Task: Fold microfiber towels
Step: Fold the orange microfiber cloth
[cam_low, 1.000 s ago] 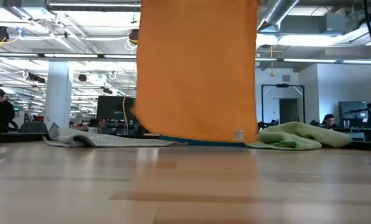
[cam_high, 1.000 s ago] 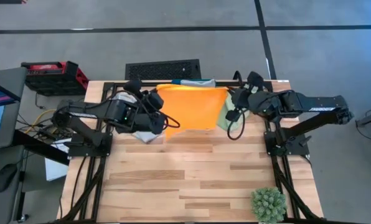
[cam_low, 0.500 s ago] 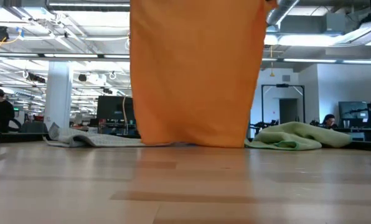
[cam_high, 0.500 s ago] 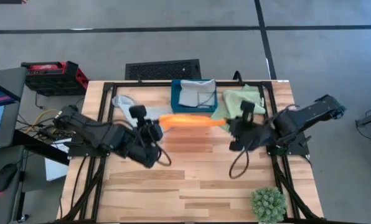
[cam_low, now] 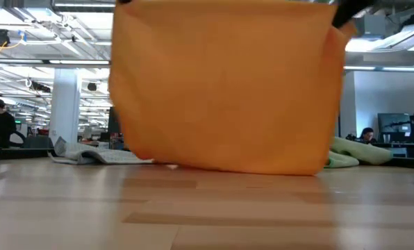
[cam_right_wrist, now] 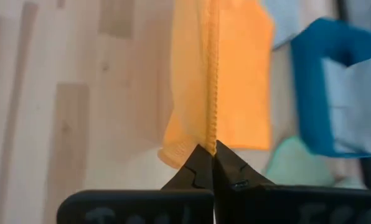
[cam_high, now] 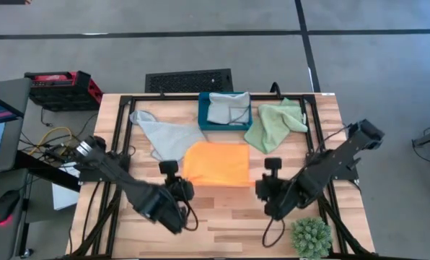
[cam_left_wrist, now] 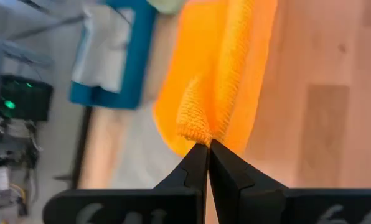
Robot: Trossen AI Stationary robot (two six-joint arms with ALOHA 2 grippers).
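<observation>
orange towel (cam_high: 216,164): hangs as a sheet between both end effectors above the middle of the counter, held by its two near corners; in the low view (cam_low: 224,87) its lower edge is at or just above the wood, and whether it touches cannot be told
counter (cam_high: 229,213): pale wood planks, bare in front of the orange towel
left arm (cam_high: 114,173): reaches in from the left side toward the near middle of the counter
right arm (cam_high: 330,166): reaches in from the right side toward the near middle
blue-grey towel on the counter (cam_high: 161,133): lies spread and rumpled at the far left, just beside the teal box
green towel (cam_high: 275,123): lies crumpled at the far right, just beside the teal box
teal box (cam_high: 202,115): sits at the far edge, with a second blue-grey towel (cam_high: 228,110) folded inside it
plant ball (cam_high: 310,237): spiky green, at the near right corner, well apart from the towels
left end effector (cam_left_wrist: 207,149): fingers pressed together, pinching the bunched corner of the orange towel
right end effector (cam_right_wrist: 207,152): fingers pressed together, pinching the other corner along its stitched hem
</observation>
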